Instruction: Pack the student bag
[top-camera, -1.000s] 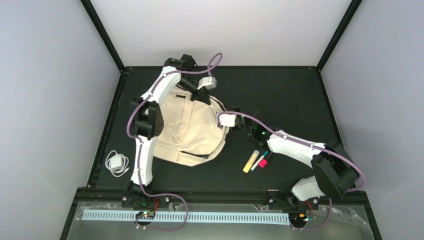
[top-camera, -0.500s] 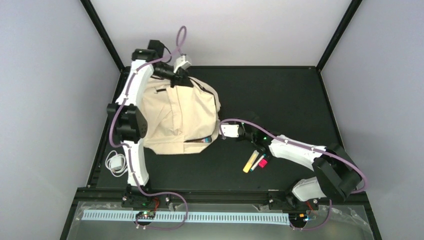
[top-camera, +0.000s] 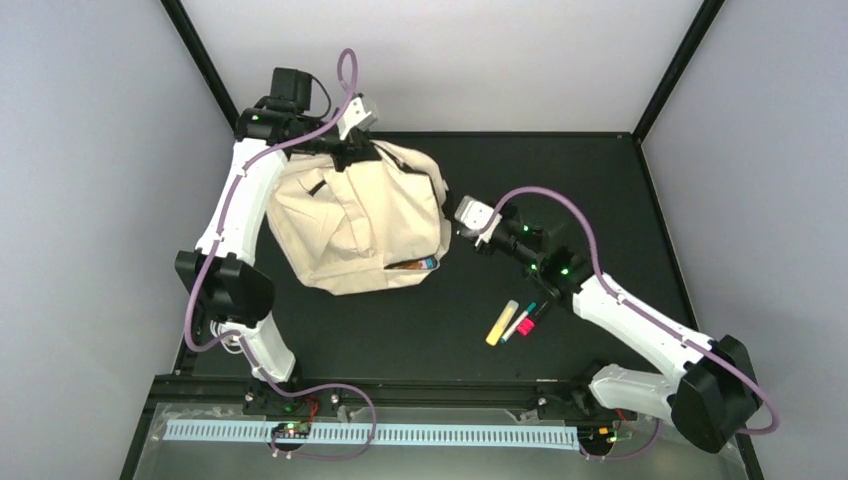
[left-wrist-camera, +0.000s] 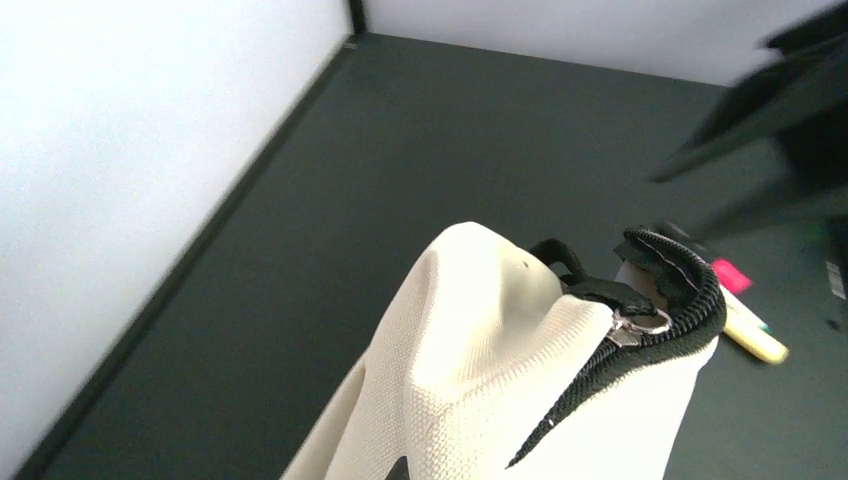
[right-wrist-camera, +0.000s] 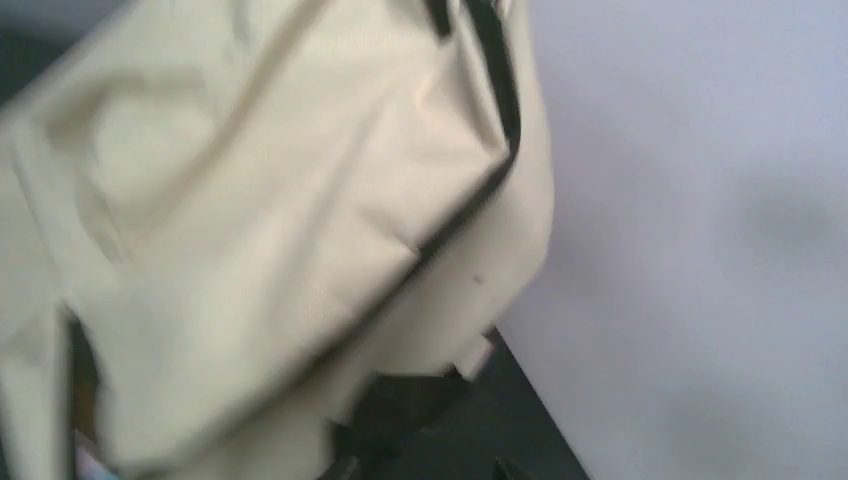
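Yellow highlighter (top-camera: 501, 322) and pens (top-camera: 524, 320) near-right on table (top-camera: 560, 190), right gripper (top-camera: 449, 228) just right of student bag (top-camera: 350, 225) at far left, opening unclear, left gripper (top-camera: 347, 152) clamped tight on bag's far top edge.

Student bag (top-camera: 350, 225): cream fabric, dark zip lines, black straps. Bunched, top end raised, far-left side. Side opening approx. part-open, colourful contents showing.
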